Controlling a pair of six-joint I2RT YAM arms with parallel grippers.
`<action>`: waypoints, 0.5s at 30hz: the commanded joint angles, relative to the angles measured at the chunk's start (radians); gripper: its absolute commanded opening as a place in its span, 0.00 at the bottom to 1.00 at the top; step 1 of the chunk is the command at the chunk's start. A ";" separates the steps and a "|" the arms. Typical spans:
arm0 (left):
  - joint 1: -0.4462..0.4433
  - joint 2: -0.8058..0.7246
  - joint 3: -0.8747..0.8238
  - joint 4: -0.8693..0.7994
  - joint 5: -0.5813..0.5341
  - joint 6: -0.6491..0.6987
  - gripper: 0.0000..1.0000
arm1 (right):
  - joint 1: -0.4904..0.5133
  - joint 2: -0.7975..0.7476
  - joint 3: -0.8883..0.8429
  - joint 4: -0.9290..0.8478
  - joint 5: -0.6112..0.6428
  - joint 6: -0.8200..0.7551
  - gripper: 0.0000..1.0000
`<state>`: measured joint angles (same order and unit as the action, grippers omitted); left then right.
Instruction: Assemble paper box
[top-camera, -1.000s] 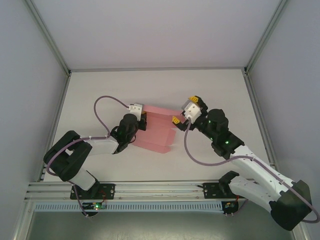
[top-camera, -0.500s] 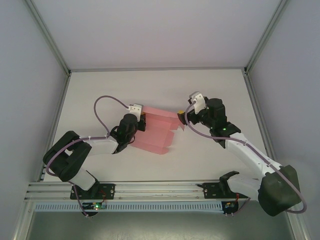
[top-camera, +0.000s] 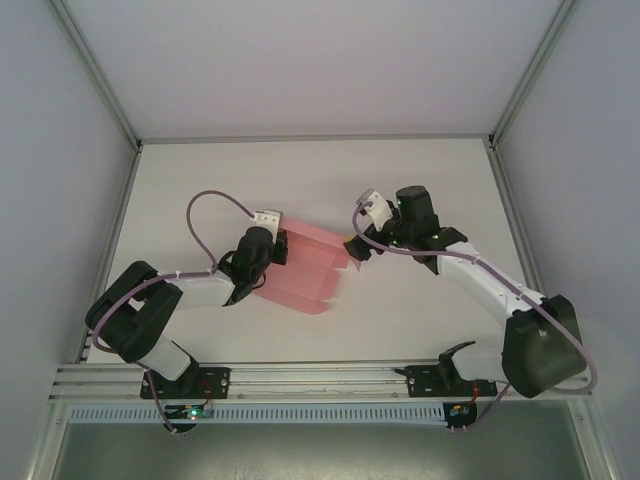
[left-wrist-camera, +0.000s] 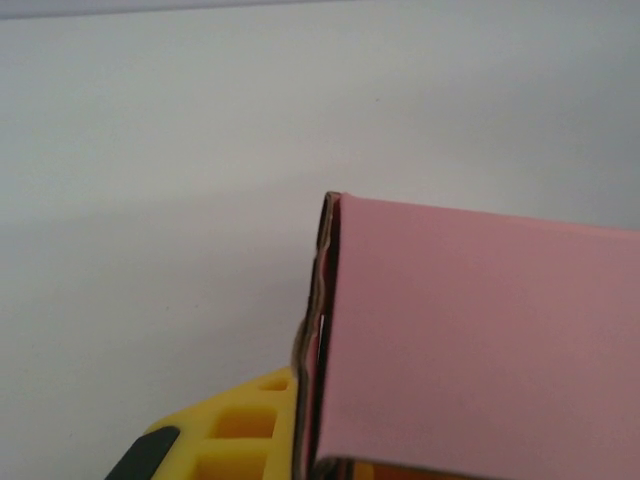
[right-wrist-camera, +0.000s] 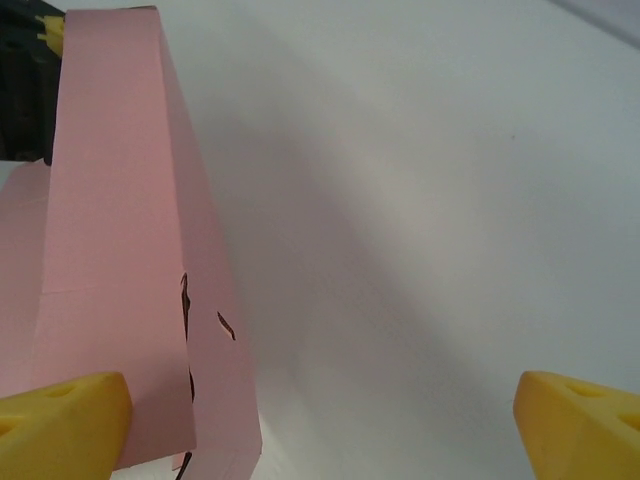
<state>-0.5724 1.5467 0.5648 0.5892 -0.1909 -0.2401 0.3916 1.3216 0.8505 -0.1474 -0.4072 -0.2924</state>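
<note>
Step in hand: mid-fold, not yet a closed box. The pink paper box (top-camera: 303, 272) sits just left of centre in the top view, partly folded. One panel lies flat on the worktop (top-camera: 420, 175) and the strip along its upper edge is raised.

Left arm (top-camera: 200, 290) reaches in from the lower left. The left jaws are clamped tight on the card's left end. In the left wrist view the card edge (left-wrist-camera: 325, 300) runs down into the grip beside a yellow finger (left-wrist-camera: 235, 430).

Right arm (top-camera: 480, 285) reaches in from the right. The right jaws are spread fully wide and hold nothing. In the right wrist view one yellow fingertip (right-wrist-camera: 60, 420) sits lower left, at or just in front of the raised panel (right-wrist-camera: 120, 230); contact unclear. The other fingertip (right-wrist-camera: 580, 420) is lower right, well apart, over bare worktop.

Judgement: left is the anchor and right is lining up on the free end. The next move likely calls for the right jaws to straddle the upright panel and close, or push it over along the crease. It must not drag the card out of the left grip. Thin card will probably buckle if pushed off-crease.

Edges: the stepped tabs (top-camera: 340, 268) on the card's right side lie just below the right jaws, so they are a snag risk.

Room: there is bare worktop above the card and at lower right. The frame rails (top-camera: 120, 210) are well apart from both sets of jaws. The left arm's cable loop (top-camera: 191, 215) lies upper left, off the card.
</note>
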 joint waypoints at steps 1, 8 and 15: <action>0.006 -0.017 0.055 0.024 0.038 -0.065 0.00 | 0.041 0.034 0.015 -0.050 -0.050 -0.056 0.98; 0.017 -0.016 0.069 -0.011 0.085 -0.135 0.00 | 0.091 0.049 -0.028 0.033 -0.064 -0.123 0.98; 0.028 -0.036 0.050 0.019 0.123 -0.153 0.00 | 0.096 0.130 -0.013 -0.023 0.009 -0.108 0.98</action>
<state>-0.5602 1.5440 0.5896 0.5453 -0.0914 -0.3450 0.4805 1.4246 0.8486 -0.1322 -0.4183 -0.3923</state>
